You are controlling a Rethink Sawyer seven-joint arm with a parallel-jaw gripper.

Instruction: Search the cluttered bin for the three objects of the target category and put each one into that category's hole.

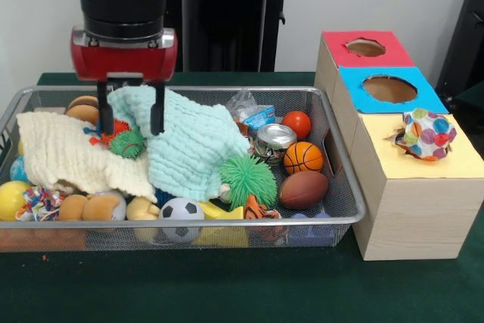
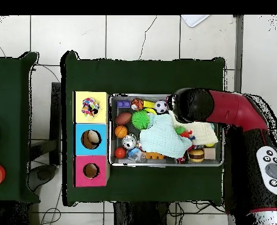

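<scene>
Mesh bin [image 1: 344, 187] | 2 cloths | 3 box holes | fingers [image 1: 131, 115] apart

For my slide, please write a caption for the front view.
Open gripper hovers over cloths in a cluttered wire bin, beside a three-hole sorting box.

Wire bin [image 1: 344, 187] packed with balls, cloths, toys. Box beside it: red [image 1: 366, 48], blue [image 1: 389, 88] holes open; yellow hole plugged by dotted ball [image 1: 427, 134].
</scene>
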